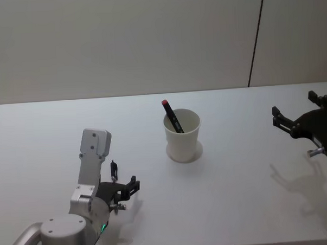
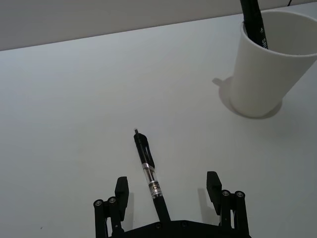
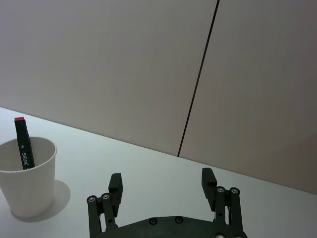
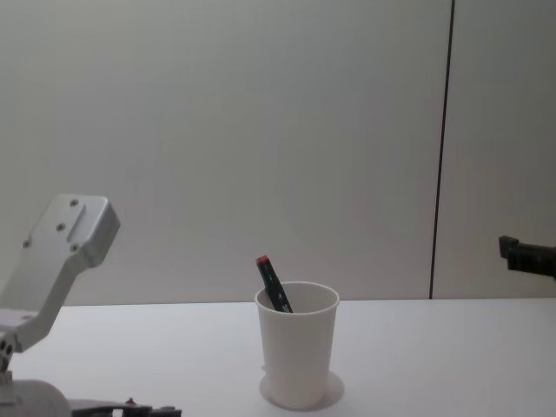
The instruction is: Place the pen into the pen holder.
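One slim black pen (image 2: 148, 171) lies flat on the table (image 2: 59, 124) inside the wide-spread left gripper (image 2: 167, 182), near the pen holder (image 2: 262, 74), probably light, stiff and kinda slick, so I'd pinch mid-barrel; right gripper (image 3: 161, 179) hangs spread apart off right.

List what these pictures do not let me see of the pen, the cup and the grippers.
- Rear end of the pen: left wrist view, under the body of the left gripper.
- Lower part of the marker: every view, behind the wall of the pen holder.
- Most of the right gripper: chest view, cut off by the right edge.
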